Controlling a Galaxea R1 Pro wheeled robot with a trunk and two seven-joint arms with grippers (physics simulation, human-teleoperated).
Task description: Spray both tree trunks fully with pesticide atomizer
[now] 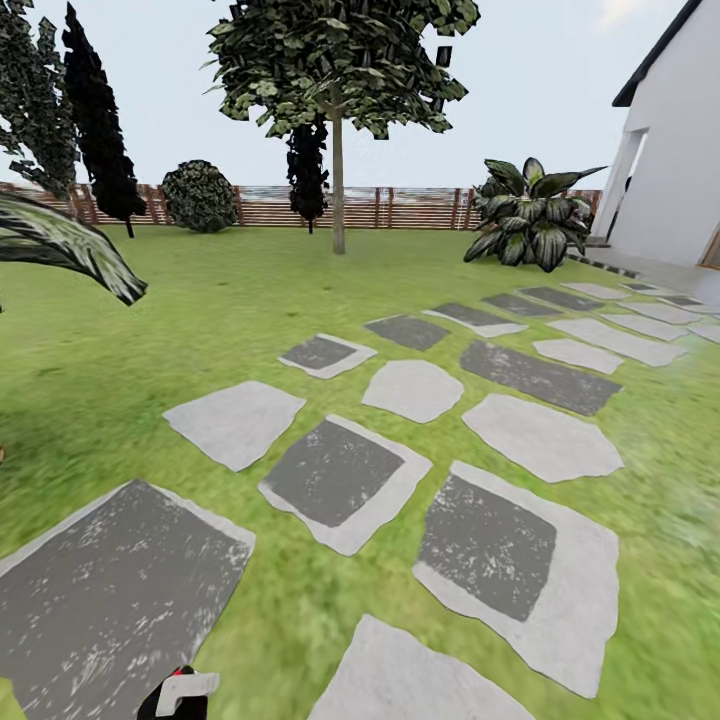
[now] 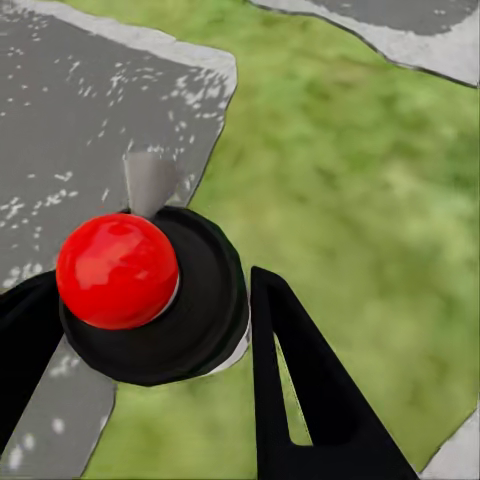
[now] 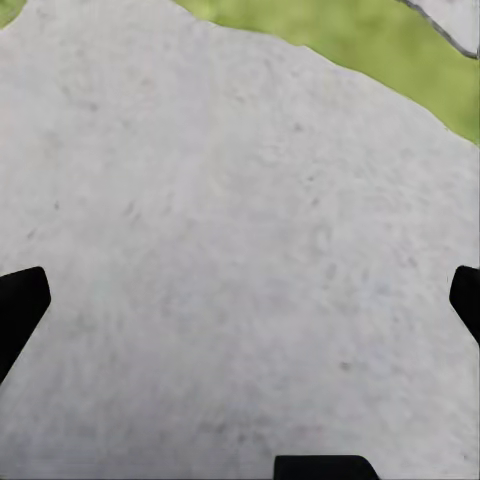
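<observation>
The atomizer (image 2: 150, 300), black with a red top, sits between the two black fingers of the left tool (image 2: 150, 330), which is closed on it; a grey nozzle juts from it over a dark paving slab (image 2: 70, 110) and the grass (image 2: 350, 170) beside that slab. In the head view the atomizer (image 1: 178, 695) peeks in at the bottom edge, its pale nozzle pointing right, just beside a large dark slab (image 1: 110, 590).

The right tool (image 3: 240, 300) hangs spread wide with nothing between its fingers (image 3: 20, 305), over a pale stone (image 3: 230, 230) bordered by grass.

Ahead, stepping stones (image 1: 345, 480) in grey and pale tones run across the lawn (image 1: 200, 290) toward a white house (image 1: 675, 140) at the right. One tree (image 1: 338, 60) with a thin pale trunk (image 1: 338, 190) stands far off near the slatted fence (image 1: 400, 207). A broad-leaved plant (image 1: 530, 215) grows near the house; a round bush (image 1: 198, 196) and dark narrow cypresses (image 1: 100, 120) line the fence to the left. A striped leaf (image 1: 70, 245) reaches in at the left edge.
</observation>
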